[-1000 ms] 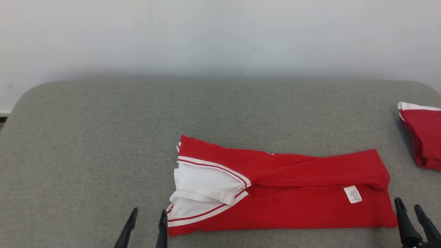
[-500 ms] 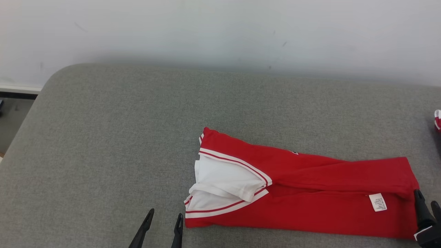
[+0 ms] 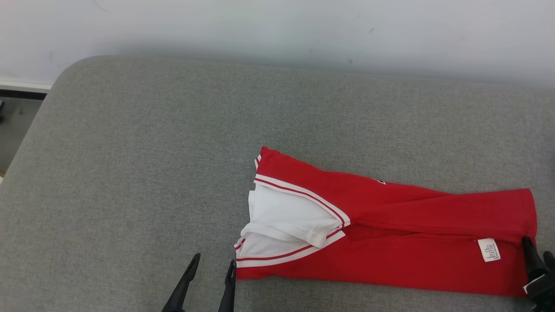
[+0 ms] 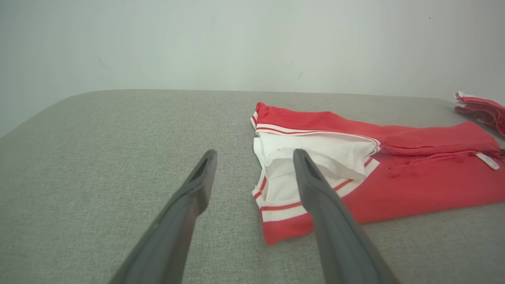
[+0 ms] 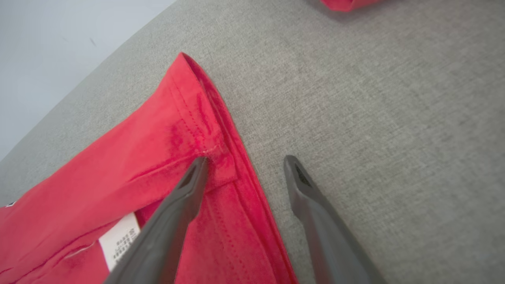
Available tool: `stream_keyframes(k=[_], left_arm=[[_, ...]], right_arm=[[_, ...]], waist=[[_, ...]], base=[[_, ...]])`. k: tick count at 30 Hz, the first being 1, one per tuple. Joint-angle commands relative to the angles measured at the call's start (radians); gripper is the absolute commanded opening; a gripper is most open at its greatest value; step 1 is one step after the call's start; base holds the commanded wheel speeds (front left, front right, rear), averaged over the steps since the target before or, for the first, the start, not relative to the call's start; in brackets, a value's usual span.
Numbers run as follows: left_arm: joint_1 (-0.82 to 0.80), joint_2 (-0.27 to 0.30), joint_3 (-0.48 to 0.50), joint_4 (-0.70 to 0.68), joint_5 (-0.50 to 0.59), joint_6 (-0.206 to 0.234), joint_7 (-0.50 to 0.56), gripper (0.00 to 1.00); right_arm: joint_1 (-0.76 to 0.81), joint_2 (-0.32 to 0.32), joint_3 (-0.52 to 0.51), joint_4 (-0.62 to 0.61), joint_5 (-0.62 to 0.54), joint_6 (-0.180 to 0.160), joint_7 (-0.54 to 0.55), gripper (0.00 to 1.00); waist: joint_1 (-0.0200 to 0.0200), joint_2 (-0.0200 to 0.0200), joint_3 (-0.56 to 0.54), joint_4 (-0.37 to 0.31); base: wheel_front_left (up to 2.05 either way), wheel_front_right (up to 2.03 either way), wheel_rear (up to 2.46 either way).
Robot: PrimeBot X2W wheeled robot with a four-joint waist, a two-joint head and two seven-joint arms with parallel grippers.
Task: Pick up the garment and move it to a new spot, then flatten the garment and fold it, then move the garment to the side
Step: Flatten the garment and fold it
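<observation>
1. Grey padded surface (image 3: 130, 173) against a pale wall (image 3: 277, 26).
2. Folded red garment (image 3: 390, 242) lies toward 4 o'clock in the head view, its white-trimmed end pointing to 9.
3. Left gripper (image 3: 215, 259) at 6 o'clock, fingers apart, just beside that end.
4. Right gripper (image 3: 537, 246) at 4 o'clock, fingers spread: one over the hem, one over bare surface.

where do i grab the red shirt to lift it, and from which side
Grip the shirt at its two short ends, since it lies as a long folded strip. The right gripper, jaws open, straddles the hem, so close in from the right. The left gripper sits beside the striped corner; come from the left, low, to likely catch every layer.
</observation>
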Motion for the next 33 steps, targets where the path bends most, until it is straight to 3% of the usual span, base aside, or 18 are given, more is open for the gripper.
stream_keyframes(k=[1, 4, 5, 7, 9, 26, 33], left_arm=[[-0.015, -0.008, 0.007, 0.002, 0.007, -0.009, -0.004, 1.0], [-0.017, -0.02, 0.019, 0.005, 0.019, -0.022, -0.004, 1.0], [-0.018, -0.024, 0.025, 0.004, 0.022, -0.026, -0.004, 1.0], [-0.018, -0.032, 0.035, 0.004, 0.026, -0.033, -0.004, 1.0], [-0.016, -0.039, 0.044, 0.006, 0.032, -0.042, -0.004, 1.0], [-0.01, -0.067, 0.095, 0.017, 0.072, -0.093, -0.004, 1.0], [-0.007, -0.078, 0.107, 0.026, 0.082, -0.105, -0.004, 1.0]], right_arm=[[0.012, 0.019, 0.018, 0.024, -0.011, -0.003, 0.021, 0.91], [0.027, 0.026, 0.032, 0.033, -0.027, -0.003, 0.016, 0.84], [0.033, 0.031, 0.038, 0.03, -0.03, -0.003, 0.014, 0.72], [0.043, 0.039, 0.047, 0.022, -0.028, -0.003, 0.009, 0.27], [0.047, 0.033, 0.056, 0.008, -0.032, -0.003, -0.006, 0.0], [-0.01, -0.153, 0.052, -0.098, -0.021, -0.003, -0.061, 0.0], [0.002, -0.141, 0.078, -0.261, -0.011, -0.003, -0.034, 0.0]], waist=[[-0.0001, 0.0, 0.007, -0.003], [-0.0001, 0.0, 0.012, -0.005], [-0.0001, 0.0, 0.013, -0.006], [-0.0001, 0.0, 0.016, -0.009], [-0.0001, 0.0, 0.018, -0.012], [-0.0001, 0.0, 0.014, -0.053], [-0.0001, 0.0, 0.013, -0.07]], base=[[0.0, 0.0, 0.0], [0.0, 0.0, 0.0], [0.0, 0.0, 0.0], [0.0, 0.0, 0.0], [0.0, 0.0, 0.0], [0.0, 0.0, 0.0], [0.0, 0.0, 0.0]])
